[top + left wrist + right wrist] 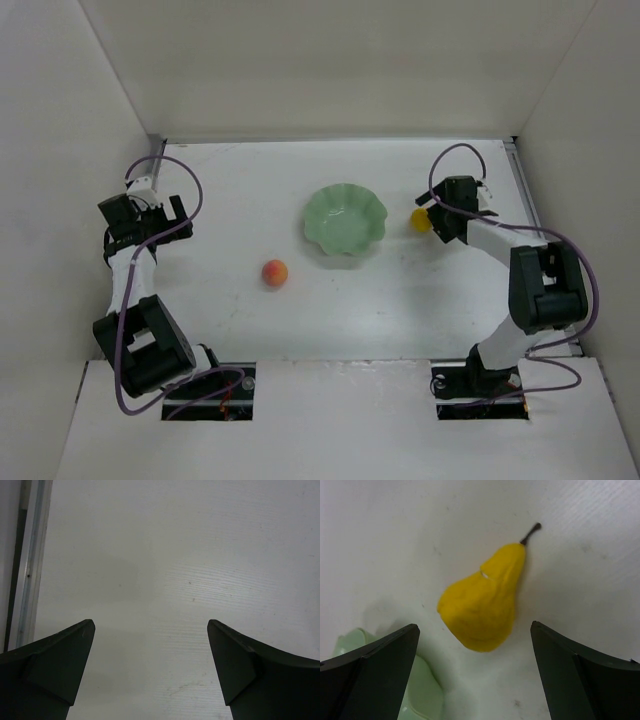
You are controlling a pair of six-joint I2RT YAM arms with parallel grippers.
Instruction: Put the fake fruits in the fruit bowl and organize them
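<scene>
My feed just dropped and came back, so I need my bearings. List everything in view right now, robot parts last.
pear: one, yellow with a dark stem, lying on the table just right of the bowl
peach: one, orange-red, on the table left of the bowl and nearer the arm bases, apart from it
fruit bowl: one, pale mint green, scalloped rim, mid-table, empty
table: one, white, white panels around it
cables: at least two, purple, looping along both arms
left gripper: one, dark, open, over bare table at the left side
right gripper: one, dark, open, above the pear, a finger on either side, clear of it
</scene>
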